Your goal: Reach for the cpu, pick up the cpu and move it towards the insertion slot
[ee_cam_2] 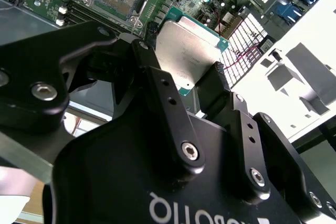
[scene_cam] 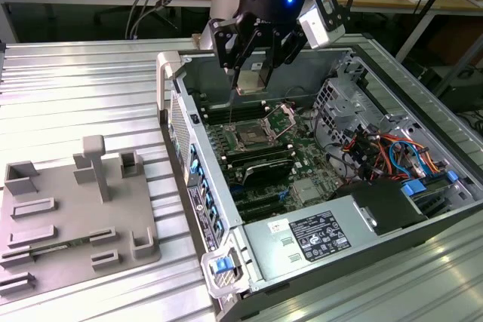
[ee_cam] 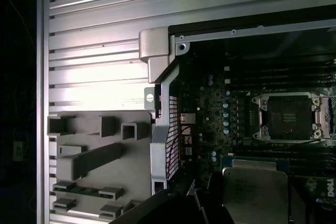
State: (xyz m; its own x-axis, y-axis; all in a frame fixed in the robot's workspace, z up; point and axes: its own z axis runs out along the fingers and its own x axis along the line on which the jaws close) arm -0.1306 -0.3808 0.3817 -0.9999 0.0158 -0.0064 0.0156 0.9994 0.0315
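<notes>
One gripper (scene_cam: 253, 73) holds the cpu (ee_cam_2: 189, 48) above the computer case's (scene_cam: 294, 243) insertion slot (scene_cam: 250, 138).

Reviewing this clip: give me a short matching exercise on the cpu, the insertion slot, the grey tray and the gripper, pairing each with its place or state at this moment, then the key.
Things:
1. cpu
2. insertion slot
3. grey tray
4. gripper

Places or states:
A. on the ribbed metal table, outside the computer case
B. shut on the chip, above the motherboard
C. held between two black fingers
D. open and bare on the green board

Pairs: 1-C, 2-D, 3-A, 4-B
</notes>
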